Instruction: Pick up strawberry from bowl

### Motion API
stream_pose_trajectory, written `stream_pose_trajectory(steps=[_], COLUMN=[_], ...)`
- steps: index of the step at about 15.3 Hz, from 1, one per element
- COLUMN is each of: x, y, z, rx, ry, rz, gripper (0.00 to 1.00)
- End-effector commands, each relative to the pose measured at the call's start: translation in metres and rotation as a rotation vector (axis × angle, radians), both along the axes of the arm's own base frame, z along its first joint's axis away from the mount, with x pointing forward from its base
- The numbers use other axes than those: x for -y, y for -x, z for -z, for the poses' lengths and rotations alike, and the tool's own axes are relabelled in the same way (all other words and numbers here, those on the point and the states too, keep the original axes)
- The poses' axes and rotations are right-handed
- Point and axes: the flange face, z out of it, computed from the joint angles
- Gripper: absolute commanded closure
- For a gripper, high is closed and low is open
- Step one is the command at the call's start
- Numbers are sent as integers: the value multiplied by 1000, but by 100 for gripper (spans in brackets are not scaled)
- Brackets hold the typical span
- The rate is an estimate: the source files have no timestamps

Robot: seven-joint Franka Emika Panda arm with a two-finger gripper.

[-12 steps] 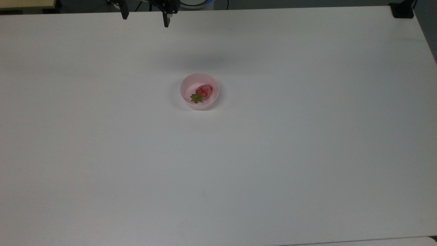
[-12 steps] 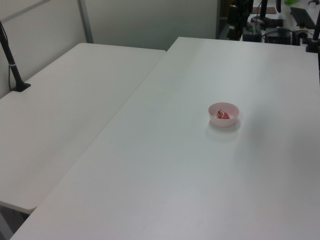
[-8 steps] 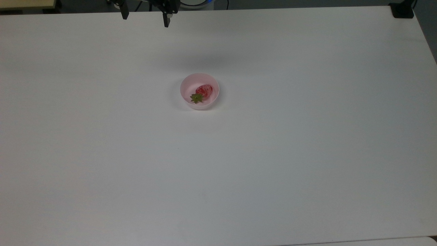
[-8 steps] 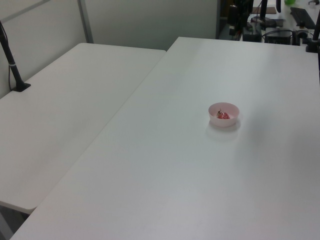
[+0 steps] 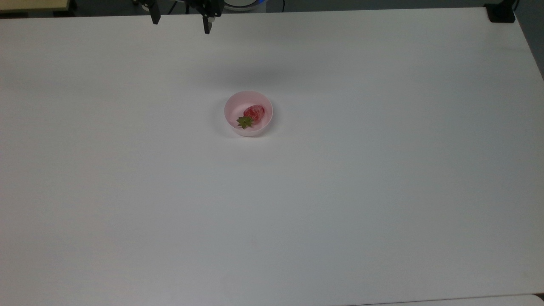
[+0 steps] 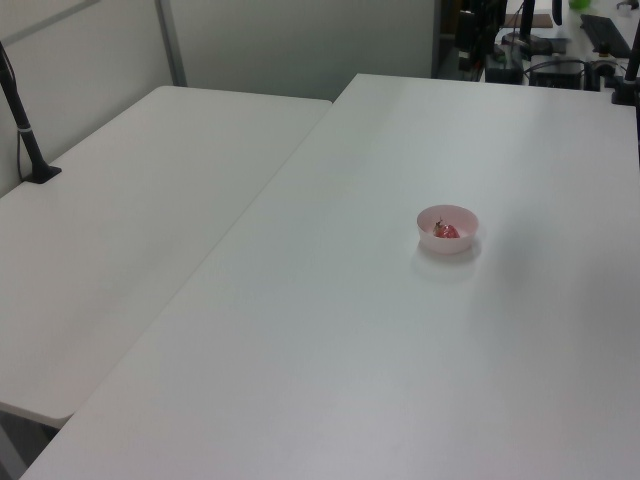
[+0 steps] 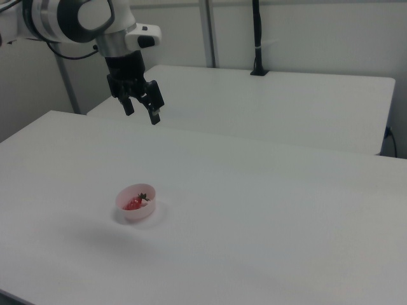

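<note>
Nothing has changed since a moment ago: my gripper [image 7: 142,109] hangs high with jaws apart, and the strawberry [image 5: 253,112] lies in the bowl [image 5: 233,103], so approach has not begun.

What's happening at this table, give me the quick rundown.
A Franka arm is set to take a strawberry out of a small pink bowl on a white table. The strawberry lies in the bowl on its side, untouched. The gripper hangs in the air with its fingers open and empty, well above the table and off to one side of the bowl, not yet over it.
</note>
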Motion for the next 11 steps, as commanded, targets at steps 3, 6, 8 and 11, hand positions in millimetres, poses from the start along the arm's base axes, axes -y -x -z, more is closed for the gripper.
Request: stream_pose_trajectory(steps=[3, 6, 8, 11], x=[0, -10, -17, -40], y=[3, 3, 0, -12], z=[14, 37, 74, 122], rx=[-36, -100, -165, -143], ry=[0, 10, 12, 18], rz=[-311, -557, -561, -399], gripper=[0, 0, 0, 0])
